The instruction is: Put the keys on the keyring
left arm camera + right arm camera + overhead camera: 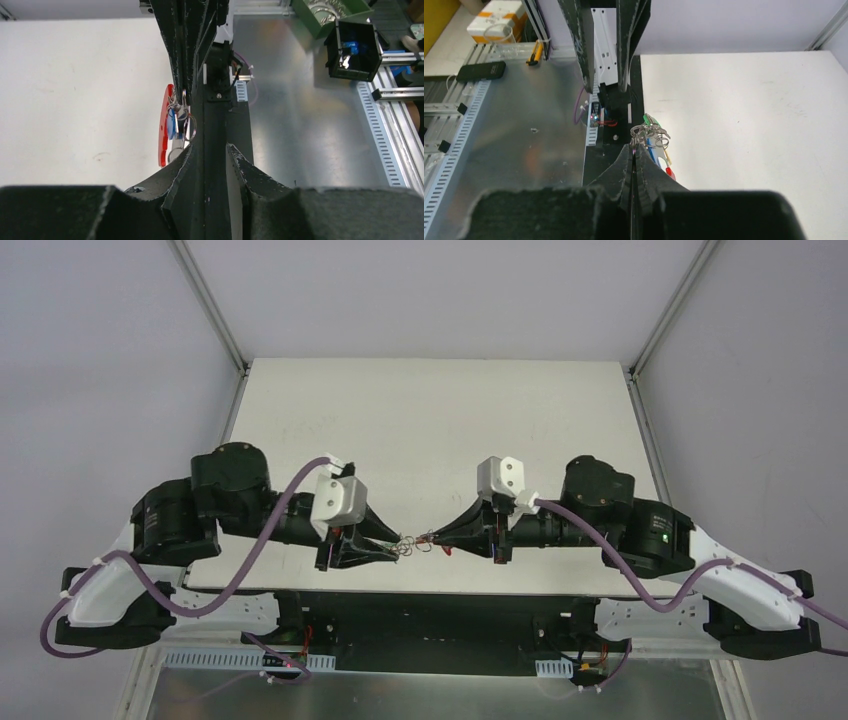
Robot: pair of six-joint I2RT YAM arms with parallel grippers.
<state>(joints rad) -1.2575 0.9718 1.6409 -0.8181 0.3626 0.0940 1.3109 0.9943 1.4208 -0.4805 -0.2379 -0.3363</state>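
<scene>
The keyring point(414, 542) hangs in the air between my two grippers, over the table's near edge. In the right wrist view my right gripper point(633, 146) is shut on the small silver rings point(650, 133). A blue key point(652, 150), a yellow piece point(664, 159) and a red tip point(670, 173) dangle just past its fingers. In the left wrist view the red clip point(164, 129), the blue key point(172, 127) and a silver ring point(189, 128) hang just left of my left gripper point(211, 146). That gripper's jaws stand apart with nothing between them. Both grippers, left point(396, 546) and right point(433, 538), point tip to tip.
The white table point(430, 430) stretches away behind the grippers. Below its near edge lies a metal bench point(310, 125) with a green bin point(330, 12) and a black box point(352, 50). A cardboard box point(499, 15) and a black device point(481, 70) sit at the bench's other end.
</scene>
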